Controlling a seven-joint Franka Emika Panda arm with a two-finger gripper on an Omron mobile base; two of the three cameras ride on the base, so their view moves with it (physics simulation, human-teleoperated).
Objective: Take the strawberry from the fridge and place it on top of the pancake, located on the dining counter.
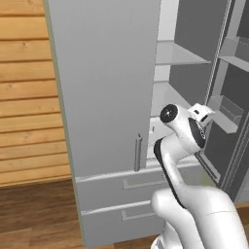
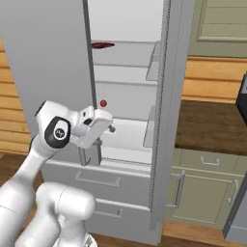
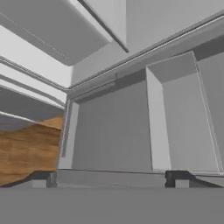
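Arm (image 1: 194,204) fills the near foreground of both base views – white links rising in front of the fridge (image 1: 104,87), wrist bent toward the opening. Fridge is the biggest thing here: left door shut, its bar handle (image 1: 138,152) by the arm's elbow, right door (image 2: 166,111) swung out, two drawers below, pale shelves (image 2: 126,126) exposed. Wood plank wall to the left, green cabinets (image 2: 207,193) with a dark worktop to the right in the right base view. Gripper (image 2: 112,128) sits at the mouth of the fridge, low, about level with the lower shelf; jaws spread wide, nothing between them – hand view has both fingertips (image 3: 43,178) far apart at the bottom, looking at grey fridge panels and a door bin, not at the fruit. Strawberry (image 2: 103,103) is a small dark red lump on a shelf inside, near the left wall, above and behind the gripper, well apart from it. A flat red item (image 2: 102,45) lies on the shelf higher up; can't tell what it is. Handling guess: light, soft, bruises easily, round so it may roll or squirt out – take it across the widest part of the body, close gently, approach from the front or above.
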